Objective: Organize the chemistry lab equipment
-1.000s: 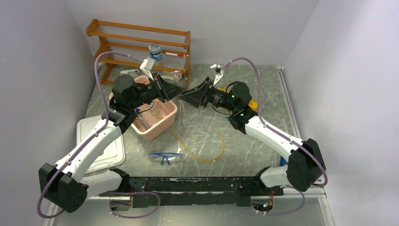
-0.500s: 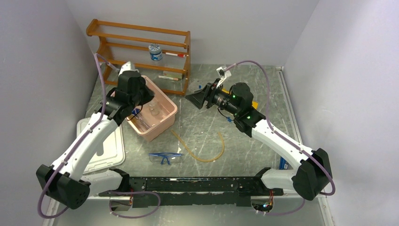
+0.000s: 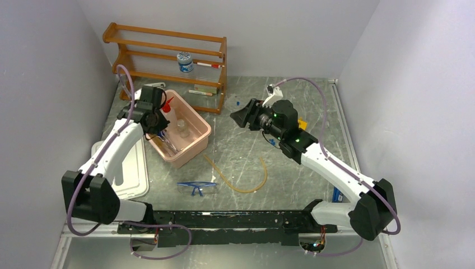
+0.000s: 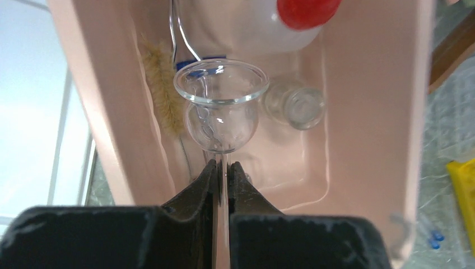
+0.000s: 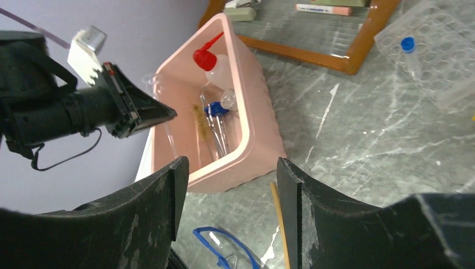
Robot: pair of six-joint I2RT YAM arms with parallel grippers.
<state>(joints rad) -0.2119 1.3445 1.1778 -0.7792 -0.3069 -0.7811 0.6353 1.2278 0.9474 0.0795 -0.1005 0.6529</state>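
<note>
My left gripper (image 4: 223, 166) is shut on the thin stem of a clear glass funnel (image 4: 220, 89) with a round bulb, held over the pink bin (image 3: 197, 141). Inside the bin lie a red-nozzled squeeze bottle (image 4: 291, 17), a small glass vial (image 4: 297, 106) and a bristle brush (image 4: 162, 89). My right gripper (image 5: 232, 168) is open and holds nothing. It hovers above the table's middle (image 3: 242, 116), right of the bin. Blue-framed goggles (image 3: 196, 186) and amber tubing (image 3: 241, 175) lie on the table nearer the arm bases.
A wooden shelf rack (image 3: 168, 56) at the back holds a jar (image 3: 185, 61). A white lid (image 3: 131, 174) lies left of the bin. A yellow rack (image 3: 302, 124) shows partly behind the right arm, with small blue-capped tubes (image 3: 271, 141) beside it.
The two grippers met at the table's middle a second ago. The right one opened and drew back right, while the left arm swung left with the glass funnel to above the bin.
</note>
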